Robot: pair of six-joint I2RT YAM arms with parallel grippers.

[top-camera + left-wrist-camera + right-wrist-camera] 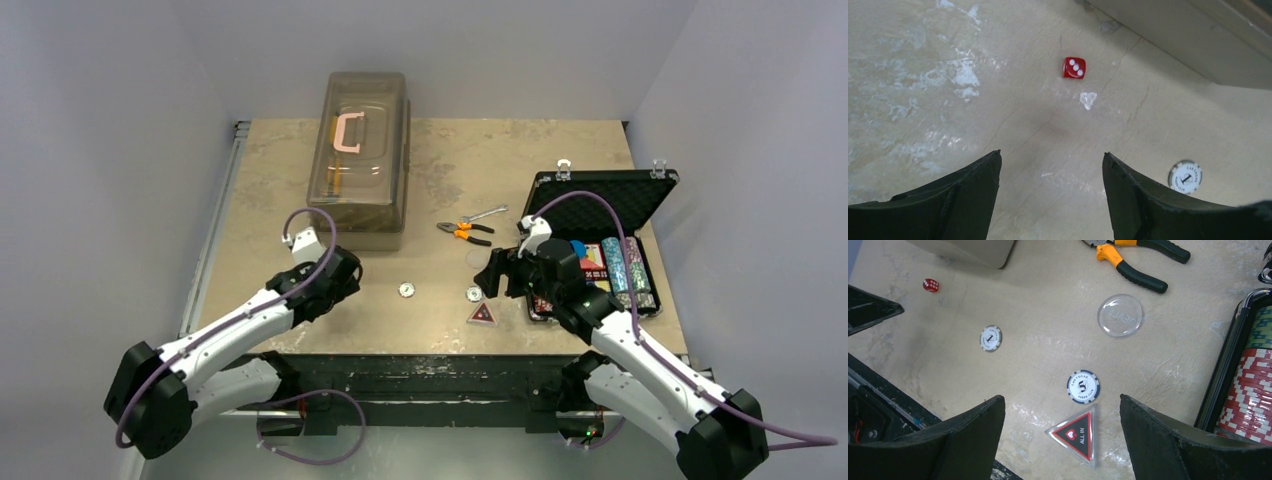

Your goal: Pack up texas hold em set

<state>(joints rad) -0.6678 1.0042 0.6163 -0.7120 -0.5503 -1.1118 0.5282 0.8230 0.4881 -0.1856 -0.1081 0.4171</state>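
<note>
Both stand open and empty: my left gripper hovers over the beige marbled table, short of a small red die, with a white round chip off to one side. My right gripper hangs above the red-and-black triangular token and a blue-rimmed round chip, beside the open black foam-lined case holding rows of chips.

One each: case, brown box, pliers, wrench, die, triangle token, clear button; two loose chips
</note>
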